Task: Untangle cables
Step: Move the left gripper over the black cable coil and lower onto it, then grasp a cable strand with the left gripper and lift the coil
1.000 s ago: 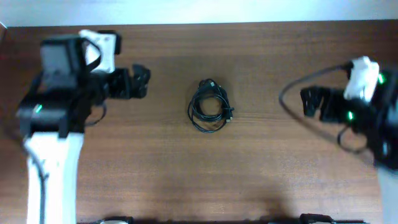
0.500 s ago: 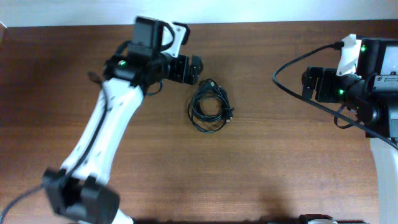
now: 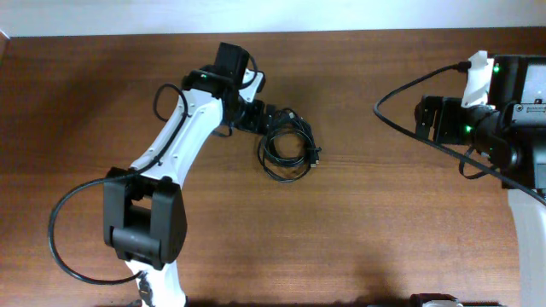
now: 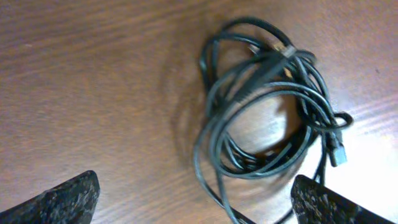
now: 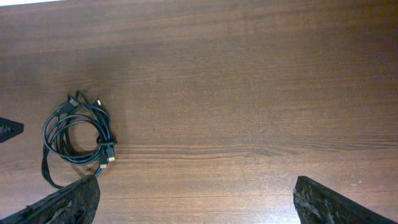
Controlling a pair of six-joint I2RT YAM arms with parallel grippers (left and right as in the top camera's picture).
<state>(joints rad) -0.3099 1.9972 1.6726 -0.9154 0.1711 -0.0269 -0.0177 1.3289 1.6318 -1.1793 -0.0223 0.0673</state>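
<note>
Hovering my left gripper, jaws spread, just beside coiled thin black cables; right gripper, likewise spread, well apart.

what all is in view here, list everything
cables: one coiled bundle, black, number of cords unclear, mid-table
plug ends: at least two, dark, on the bundle
table: one, brown wood, under everything
robot wires: several, thick black, looping beside each arm
left arm: one, white and black, reaching in from lower left
right arm: one, black and white, at the right edge
left hand: one, black, open, at the bundle's upper-left edge
right hand: one, black, open, well apart from the bundle
</note>
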